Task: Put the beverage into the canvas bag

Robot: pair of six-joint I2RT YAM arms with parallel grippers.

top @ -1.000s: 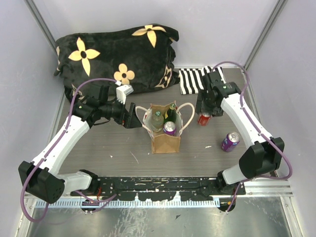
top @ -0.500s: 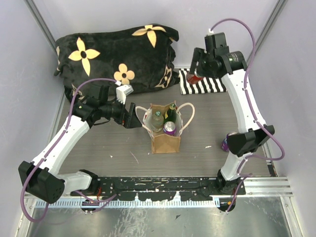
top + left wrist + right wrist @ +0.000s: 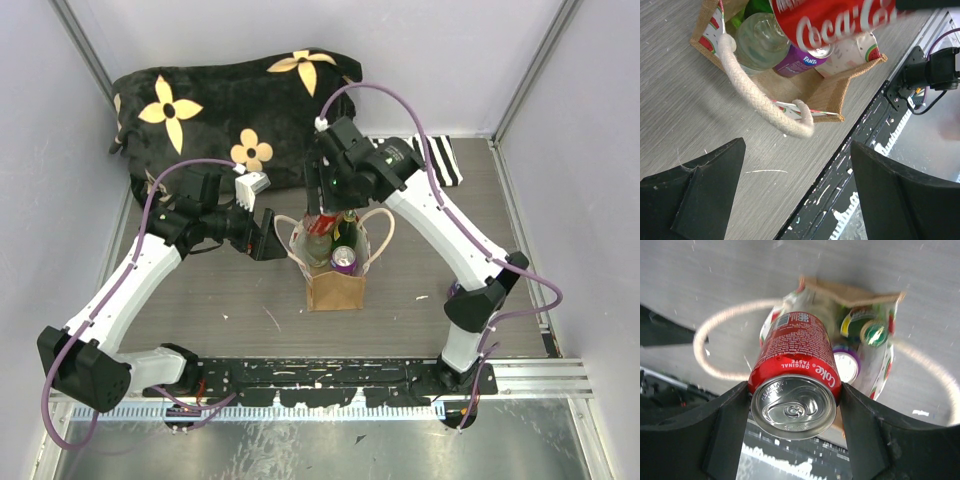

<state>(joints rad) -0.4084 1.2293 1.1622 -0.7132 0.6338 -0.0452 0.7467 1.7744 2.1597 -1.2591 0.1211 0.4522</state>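
Observation:
The tan canvas bag (image 3: 335,285) stands mid-table with its mouth open and cream rope handles (image 3: 760,97) at both ends. Inside are a clear bottle (image 3: 317,243), a green bottle (image 3: 347,225) and a purple Fanta can (image 3: 343,259). My right gripper (image 3: 795,410) is shut on a red Coke can (image 3: 795,365), the beverage, held tilted just above the bag's far left opening (image 3: 322,222). The can's red side fills the top of the left wrist view (image 3: 835,20). My left gripper (image 3: 795,190) hangs open and empty just left of the bag (image 3: 268,235).
A black flowered cushion (image 3: 230,100) fills the back left. A black-and-white striped cloth (image 3: 438,160) lies at the back right, partly under the right arm. Grey walls close in the table on three sides, and a black rail (image 3: 330,375) runs along its near edge.
The right arm has lifted the red can off the table, carried it up past the striped cloth, then swung left to above the bag. The left arm has not moved.

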